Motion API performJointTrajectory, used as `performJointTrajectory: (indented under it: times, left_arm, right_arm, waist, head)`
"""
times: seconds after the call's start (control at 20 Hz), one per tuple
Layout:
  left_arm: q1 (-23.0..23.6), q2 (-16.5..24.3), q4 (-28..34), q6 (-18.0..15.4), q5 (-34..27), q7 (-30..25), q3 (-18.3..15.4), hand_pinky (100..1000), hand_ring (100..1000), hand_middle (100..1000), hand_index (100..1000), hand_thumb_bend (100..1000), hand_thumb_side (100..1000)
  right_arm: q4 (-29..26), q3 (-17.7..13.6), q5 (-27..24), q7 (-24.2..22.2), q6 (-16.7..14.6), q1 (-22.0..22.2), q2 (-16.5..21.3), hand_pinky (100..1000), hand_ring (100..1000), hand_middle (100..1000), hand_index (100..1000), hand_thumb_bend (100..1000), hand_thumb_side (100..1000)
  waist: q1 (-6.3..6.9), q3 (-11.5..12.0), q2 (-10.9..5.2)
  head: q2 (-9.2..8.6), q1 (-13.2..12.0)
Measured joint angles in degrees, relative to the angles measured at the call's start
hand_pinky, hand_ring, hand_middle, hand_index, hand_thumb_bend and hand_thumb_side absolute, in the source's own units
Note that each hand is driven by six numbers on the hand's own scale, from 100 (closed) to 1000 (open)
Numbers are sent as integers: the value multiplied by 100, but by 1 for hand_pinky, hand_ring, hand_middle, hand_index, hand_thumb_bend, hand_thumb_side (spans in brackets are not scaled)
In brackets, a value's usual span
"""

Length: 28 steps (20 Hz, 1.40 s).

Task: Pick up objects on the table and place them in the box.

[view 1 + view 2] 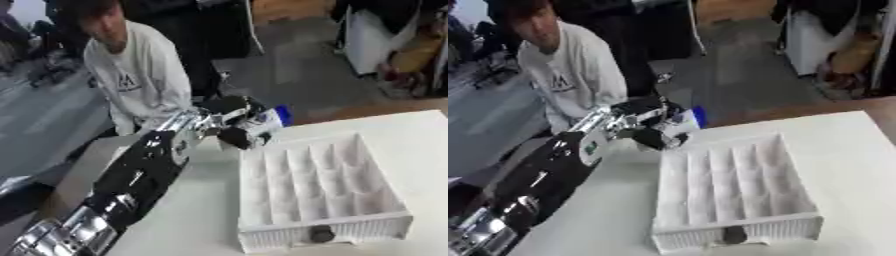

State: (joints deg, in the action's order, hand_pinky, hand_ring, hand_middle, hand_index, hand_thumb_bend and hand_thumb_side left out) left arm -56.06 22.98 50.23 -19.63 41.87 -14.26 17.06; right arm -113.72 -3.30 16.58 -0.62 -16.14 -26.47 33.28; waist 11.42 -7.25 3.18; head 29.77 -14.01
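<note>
A white box (325, 227) with a grid of small compartments stands on the white table (192, 215); the compartments look empty. My left arm reaches from the lower left to the table's far left edge, just beyond the box's far left corner. There my left hand (229, 109) has its black fingers and thumb curled round a small white object with a blue part (269, 120). The object is held well above the table edge, outside the box. The right hand shows in neither view.
A black round knob (321, 233) sits on the box's front wall. A person in a white sweatshirt (140, 75) sits close behind the table's far left edge, near my left hand. Bare tabletop (429, 150) lies right of the box.
</note>
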Motion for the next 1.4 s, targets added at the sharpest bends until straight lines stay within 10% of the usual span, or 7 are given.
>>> performJointTrajectory:
  times: [0.6,0.8,0.85,0.9,0.95,1.0,1.4]
  left_arm:
    - [-8,-284,-40,-1093,-142,-105,351,100,100,100,308,100,652]
    - [-7,-354,-158,-1441,-105,-172,414,100,275,406,570,100,866]
    - [-7,-354,-195,-1516,-61,-237,420,100,226,361,538,100,839]
    - [-7,-354,-231,-1587,-7,-313,426,318,522,616,742,338,858]
    - [-6,-354,-269,-1658,62,-421,437,318,522,616,742,338,858]
    - [-4,-356,-311,-1728,136,-545,443,543,725,773,847,579,860]
    - [3,-452,-472,-2028,566,-869,374,801,935,930,964,905,864]
  right_arm:
    - [0,36,-27,-54,-24,-70,0,464,518,451,567,389,868]
    - [0,40,-31,-72,-25,-99,-1,464,518,451,567,388,867]
    - [0,45,-33,-73,-26,-115,-1,464,518,451,567,388,867]
    - [0,50,-35,-74,-26,-115,-1,464,518,451,567,388,868]
    - [0,53,-36,-74,-27,-116,-1,464,518,451,567,388,868]
    - [0,59,-36,-75,-27,-116,-1,464,518,451,567,388,868]
    - [0,68,-47,-99,-45,-118,-1,464,518,451,567,388,868]
  waist:
    - [27,-71,7]
    - [34,-76,9]
    - [36,-77,9]
    - [36,-77,9]
    - [36,-78,9]
    - [37,-79,9]
    - [37,-88,24]
  head:
    - [-102,-1]
    - [-131,-1]
    - [-132,-1]
    - [-133,-1]
    - [-133,-1]
    - [-133,-1]
    - [-134,0]
